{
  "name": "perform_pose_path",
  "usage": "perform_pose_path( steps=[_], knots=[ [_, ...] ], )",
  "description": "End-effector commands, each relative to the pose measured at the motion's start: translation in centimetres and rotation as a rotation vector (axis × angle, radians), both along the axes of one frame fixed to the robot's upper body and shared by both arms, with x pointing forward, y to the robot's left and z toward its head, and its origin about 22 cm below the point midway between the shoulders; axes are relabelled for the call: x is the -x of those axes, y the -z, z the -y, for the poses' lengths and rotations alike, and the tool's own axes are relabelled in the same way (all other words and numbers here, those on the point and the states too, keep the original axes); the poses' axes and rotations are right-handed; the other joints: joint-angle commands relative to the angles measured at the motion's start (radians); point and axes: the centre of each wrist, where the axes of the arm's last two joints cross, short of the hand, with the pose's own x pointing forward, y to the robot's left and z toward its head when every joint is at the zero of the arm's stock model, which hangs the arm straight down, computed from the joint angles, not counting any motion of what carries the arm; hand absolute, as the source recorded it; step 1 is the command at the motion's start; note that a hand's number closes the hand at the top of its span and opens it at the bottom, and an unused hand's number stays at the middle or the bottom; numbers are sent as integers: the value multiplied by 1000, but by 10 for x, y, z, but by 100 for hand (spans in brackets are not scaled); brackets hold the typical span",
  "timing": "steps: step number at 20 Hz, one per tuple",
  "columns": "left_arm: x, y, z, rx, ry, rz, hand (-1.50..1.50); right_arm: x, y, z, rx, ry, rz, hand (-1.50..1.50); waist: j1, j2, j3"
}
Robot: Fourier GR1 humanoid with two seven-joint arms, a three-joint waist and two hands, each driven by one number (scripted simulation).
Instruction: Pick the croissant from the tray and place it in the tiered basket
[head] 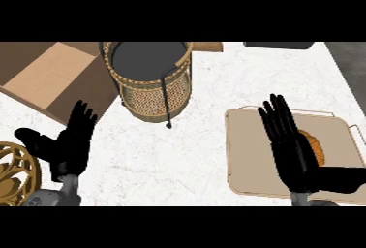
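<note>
White counter (214, 87): croissant (315, 145) in tray (247, 155), tiered basket (154, 77) apart

Light is even and fairly bright across the white marbled counter top (200, 97), with no glare or hot spots. Shadows are soft and faint: a slight darkening lies under the woven wicker tiered basket (154, 82) at its base. The black right hand (289, 145) and black left hand (68, 143) read as near-solid dark shapes with little surface detail. The beige rectangular tray (247, 160) shows flat, uniform tone. Edges throughout look somewhat soft, and fine weave in the basket blurs.
</note>
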Motion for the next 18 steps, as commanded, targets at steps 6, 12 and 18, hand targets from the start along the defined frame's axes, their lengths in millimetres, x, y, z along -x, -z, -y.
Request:
perform_pose_path(
  steps=[6,12,18],
  knots=[
    [28,33,-27,-306,49,-97,0,-27,-85,140,786,413,362,150,-79,11,37],
    [54,51,-14,-291,118,-123,0,3,-44,195,618,1109,212,-150,-59,14,44],
    [53,62,-7,-319,133,-124,0,66,-57,162,721,921,149,-150,-44,16,41]
  ],
)
